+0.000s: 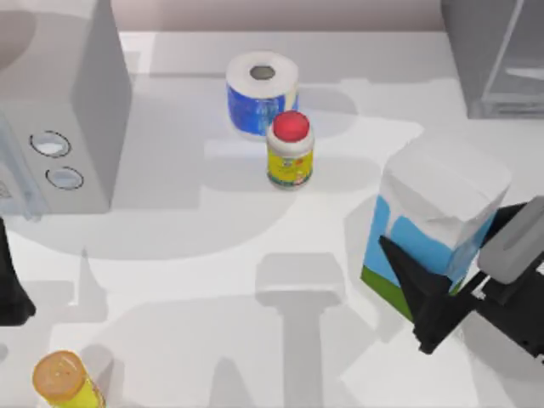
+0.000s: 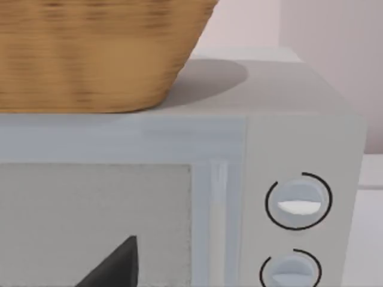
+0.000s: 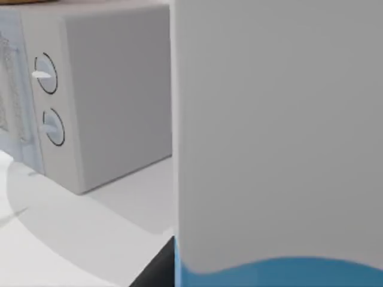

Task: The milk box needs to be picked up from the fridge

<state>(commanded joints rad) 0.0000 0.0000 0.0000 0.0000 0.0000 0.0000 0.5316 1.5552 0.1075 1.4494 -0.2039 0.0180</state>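
**Milk box held in right fingers, out on the worktop**

At about four o'clock in the top view, the right gripper (image 1: 433,285) has its dark fingers (image 1: 408,272) clamped on the milk box (image 1: 438,212), away from the fridge (image 1: 493,51) at one o'clock. The left arm (image 1: 10,289) sits parked at nine o'clock, beside the two-dial box (image 1: 59,110); whether its fingers are open I cannot tell.
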